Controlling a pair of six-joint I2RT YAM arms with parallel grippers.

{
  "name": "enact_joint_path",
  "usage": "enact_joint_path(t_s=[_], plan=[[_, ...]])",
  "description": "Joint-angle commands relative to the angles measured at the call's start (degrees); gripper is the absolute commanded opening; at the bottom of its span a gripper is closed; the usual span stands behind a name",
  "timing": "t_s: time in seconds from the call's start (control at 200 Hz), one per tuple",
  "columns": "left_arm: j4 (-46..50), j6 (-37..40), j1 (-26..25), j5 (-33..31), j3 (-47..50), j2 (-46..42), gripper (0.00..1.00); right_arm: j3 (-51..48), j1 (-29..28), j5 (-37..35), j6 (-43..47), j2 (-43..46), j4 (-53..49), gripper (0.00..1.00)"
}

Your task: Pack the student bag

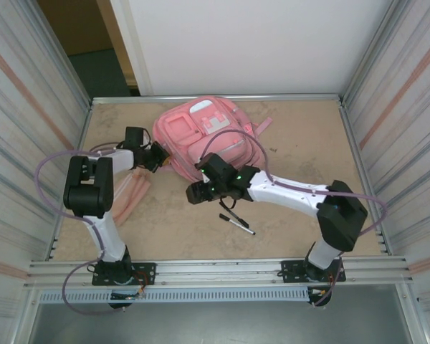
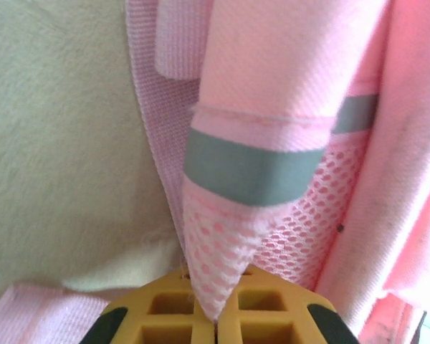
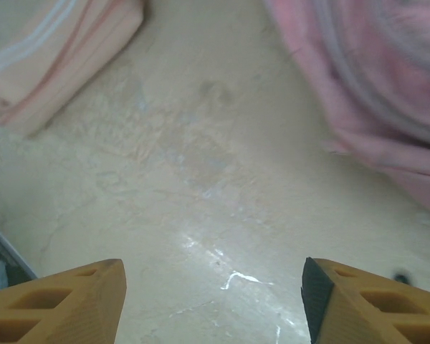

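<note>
The student bag [image 1: 204, 132] lies flat at the back middle of the table, pink with a white patch. My left gripper [image 1: 158, 156] is at its left edge. In the left wrist view the left gripper [image 2: 215, 326] is shut, its yellow jaws pinching the tip of a pink mesh strap [image 2: 222, 244] with a grey band across it, part of the bag [image 2: 408, 179]. My right gripper [image 1: 193, 192] hovers just in front of the bag. In the right wrist view it [image 3: 213, 301] is open over bare table, with the bag's edge [image 3: 373, 86] at the upper right.
A narrow pink pouch [image 1: 129, 193] lies left of centre, under the left arm, and shows again [image 3: 57, 57] at the upper left of the right wrist view. A black pen [image 1: 236, 223] lies in front of the right gripper. Striped sides and a white back panel enclose the table.
</note>
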State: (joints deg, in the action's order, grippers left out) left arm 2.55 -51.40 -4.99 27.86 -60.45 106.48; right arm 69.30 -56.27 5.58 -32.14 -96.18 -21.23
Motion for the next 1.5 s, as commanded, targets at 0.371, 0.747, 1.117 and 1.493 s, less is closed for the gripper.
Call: enact_joint_path(t_s=[0.371,0.747,1.117,1.493], plan=[[18.6,0.3,-5.4,-2.5,0.5,-17.4,0.0,8.4,14.1,-8.0,4.9,-9.6,-8.7,0.58],[9.7,-13.1,-12.7,-5.2,8.6,-23.8,0.0,-8.5,13.1,-9.0,16.0,6.9,16.7,0.6],[9.9,-16.3,-14.2,-1.0,8.3,-29.7,0.0,-4.4,3.3,-5.4,1.1,3.5,14.9,0.62],[9.8,-18.8,-14.3,5.9,5.6,-29.3,0.0,2.3,-4.5,-24.4,-20.3,-2.1,6.0,0.58]])
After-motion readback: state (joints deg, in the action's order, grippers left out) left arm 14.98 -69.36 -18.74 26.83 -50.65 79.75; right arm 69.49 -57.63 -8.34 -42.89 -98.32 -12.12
